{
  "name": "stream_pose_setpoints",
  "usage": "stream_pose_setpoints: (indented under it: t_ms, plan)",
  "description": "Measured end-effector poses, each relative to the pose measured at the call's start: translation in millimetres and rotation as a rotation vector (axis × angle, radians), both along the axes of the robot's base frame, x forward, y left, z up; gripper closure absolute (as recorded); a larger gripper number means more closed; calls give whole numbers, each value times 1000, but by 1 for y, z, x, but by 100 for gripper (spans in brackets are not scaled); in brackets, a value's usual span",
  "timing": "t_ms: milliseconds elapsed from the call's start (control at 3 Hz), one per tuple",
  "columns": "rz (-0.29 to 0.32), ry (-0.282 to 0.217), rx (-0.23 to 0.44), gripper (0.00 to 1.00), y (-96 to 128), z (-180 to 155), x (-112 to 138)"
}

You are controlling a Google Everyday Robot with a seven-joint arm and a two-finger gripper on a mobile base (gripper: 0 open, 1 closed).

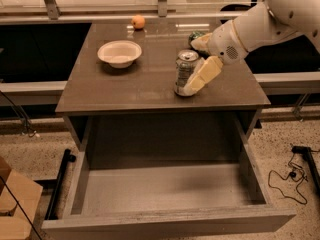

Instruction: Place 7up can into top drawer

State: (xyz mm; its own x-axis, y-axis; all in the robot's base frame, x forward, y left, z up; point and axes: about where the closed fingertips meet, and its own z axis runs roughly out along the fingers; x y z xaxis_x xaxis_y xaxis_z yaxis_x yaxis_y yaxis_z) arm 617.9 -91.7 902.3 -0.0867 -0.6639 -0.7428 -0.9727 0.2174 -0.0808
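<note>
The 7up can [184,73] stands upright on the counter top [130,86], near its front right. My gripper [192,67] comes in from the right on a white arm. Its cream fingers are spread: the near finger [204,74] lies against the can's front right side, and the far one [201,42] is behind the can. The can sits partly between them and still rests on the counter. The top drawer [165,190] is pulled wide open below the counter, its flat grey bottom bare and its long front panel [170,223] nearest me.
A white bowl [120,52] sits at the counter's left middle and an orange [138,21] at the back. A darker green can [195,35] shows partly behind my gripper. A cardboard box [12,204] stands on the floor at left, and cables [290,176] lie at right.
</note>
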Motion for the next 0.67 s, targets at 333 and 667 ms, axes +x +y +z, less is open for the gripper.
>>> stream_pose_setpoints:
  t_ms: [333,667]
  plan:
    - [54,13,44,14,21,-4,6]
    - [74,33,53,45,29,-12,10]
